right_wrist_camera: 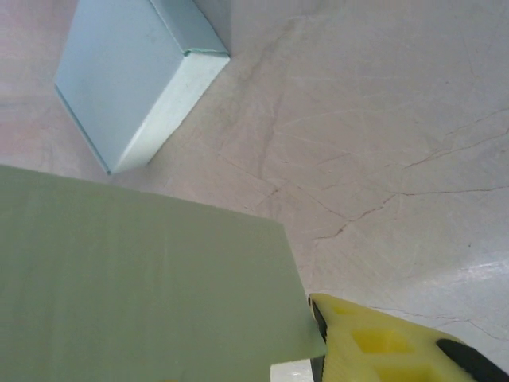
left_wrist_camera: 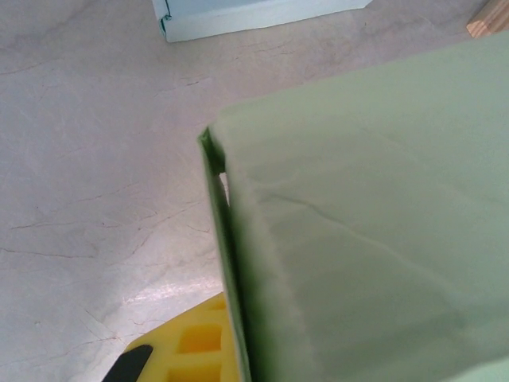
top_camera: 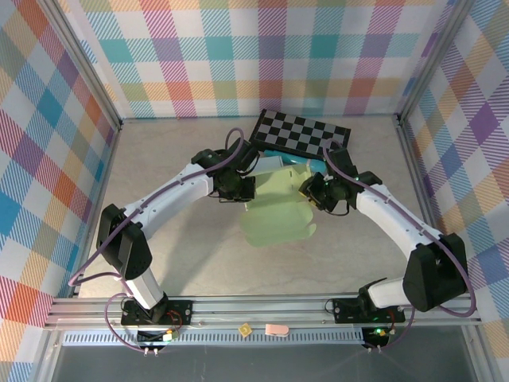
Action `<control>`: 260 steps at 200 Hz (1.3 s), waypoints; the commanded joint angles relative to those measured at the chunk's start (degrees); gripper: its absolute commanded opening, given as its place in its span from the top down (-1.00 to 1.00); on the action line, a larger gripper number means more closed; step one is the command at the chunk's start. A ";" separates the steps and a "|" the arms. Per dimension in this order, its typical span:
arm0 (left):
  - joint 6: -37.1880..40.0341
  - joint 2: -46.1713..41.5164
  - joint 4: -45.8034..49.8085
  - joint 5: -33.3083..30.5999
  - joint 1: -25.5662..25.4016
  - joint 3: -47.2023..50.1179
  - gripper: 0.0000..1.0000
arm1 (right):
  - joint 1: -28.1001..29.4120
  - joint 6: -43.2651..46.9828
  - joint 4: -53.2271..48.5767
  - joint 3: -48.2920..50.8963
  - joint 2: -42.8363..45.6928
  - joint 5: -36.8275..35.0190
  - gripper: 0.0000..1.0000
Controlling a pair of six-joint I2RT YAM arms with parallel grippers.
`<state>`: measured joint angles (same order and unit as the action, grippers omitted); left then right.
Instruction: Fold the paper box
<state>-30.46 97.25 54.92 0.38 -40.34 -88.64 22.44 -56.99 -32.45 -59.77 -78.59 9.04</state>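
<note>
My left claw [top_camera: 238, 189] sits at the upper left corner of the green paper box [top_camera: 274, 211], which is held up above the table [top_camera: 175, 247] between my 2 arms. This claw is clamped fully closed. In its wrist view a raised side wall [left_wrist_camera: 227, 239] runs down right beside my yellow finger [left_wrist_camera: 195, 342], so I judge that I am pinching that wall. The wall stands up from a creased edge, so at least 1 fold looks made. The broad panel next to it is rumpled, and from above the near end of the sheet spreads flat with notched flaps, not tucked in. Behind the box lie a pale blue box [top_camera: 278, 161] and a checkerboard [top_camera: 302, 133], both apart from my work. My right claw [top_camera: 312, 193] is at the box's upper right side. In its wrist view 1 yellow fingertip [right_wrist_camera: 374, 346] touches the corner of a flat green panel, but I cannot tell whether this claw is gripping or merely open around it. I judge the job is early to midway, with the remaining walls and flaps to raise and lock.
</note>
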 commanded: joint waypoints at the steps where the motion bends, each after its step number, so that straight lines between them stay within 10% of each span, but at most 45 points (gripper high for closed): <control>1: 0.23 -2.21 0.04 -0.56 -0.49 0.76 1.00 | -0.33 -2.40 2.27 -2.29 1.59 1.48 0.24; 260: -0.78 -4.74 -0.33 -2.35 -2.16 2.48 1.00 | -3.93 -34.38 4.74 2.26 3.97 4.80 0.37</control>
<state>-30.68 94.37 53.87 -1.37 -41.93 -86.59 18.79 -87.59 -30.22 -58.17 -75.18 11.97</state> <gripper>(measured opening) 0.051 0.317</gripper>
